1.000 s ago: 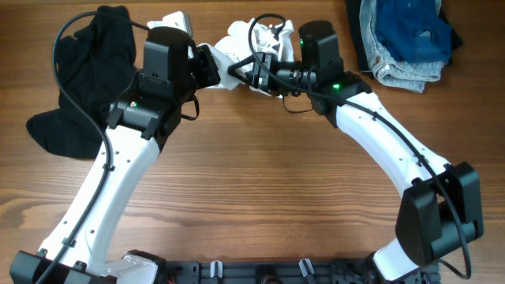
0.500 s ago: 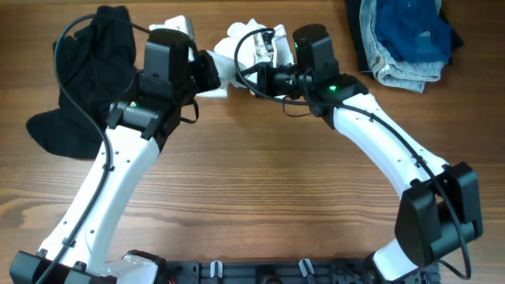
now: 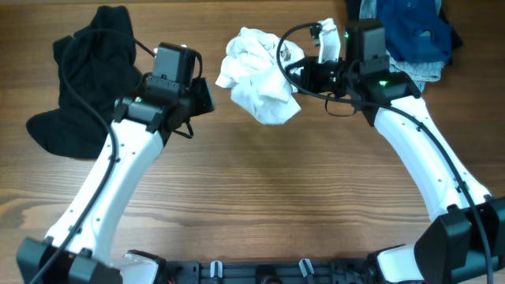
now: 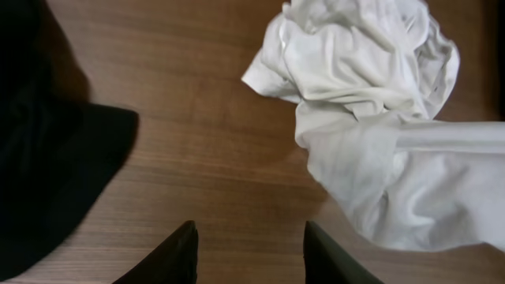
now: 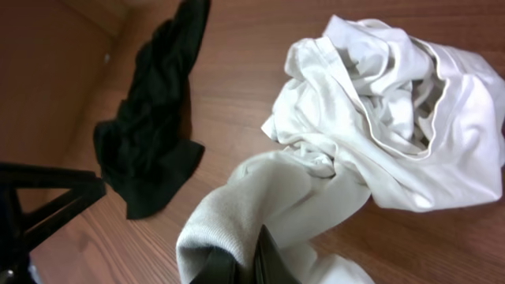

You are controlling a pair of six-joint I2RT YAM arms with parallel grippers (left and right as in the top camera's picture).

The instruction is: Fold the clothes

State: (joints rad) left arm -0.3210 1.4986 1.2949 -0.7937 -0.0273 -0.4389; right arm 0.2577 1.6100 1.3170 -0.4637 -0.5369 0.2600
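Note:
A crumpled white garment [image 3: 256, 75] lies at the table's far middle. My right gripper [image 3: 298, 76] is at its right side, shut on a ribbed white edge of it; in the right wrist view that edge wraps over the closed gripper [image 5: 243, 251], and the rest of the white garment [image 5: 387, 134] bunches beyond. My left gripper [image 3: 207, 96] stands just left of the cloth, apart from it. In the left wrist view the left gripper [image 4: 251, 254] is open over bare wood, with the white garment [image 4: 371, 118] ahead to the right.
A black garment [image 3: 79, 87] is heaped at the far left, also seen as the black garment [image 4: 47, 158] and the black garment [image 5: 150, 142]. A pile of blue denim clothes [image 3: 410, 39] lies at the far right corner. The wooden table [image 3: 260, 197] is bare towards me.
My left gripper let go of the white garment and drew back towards me. The right gripper closed on the cloth and pulled it to the right.

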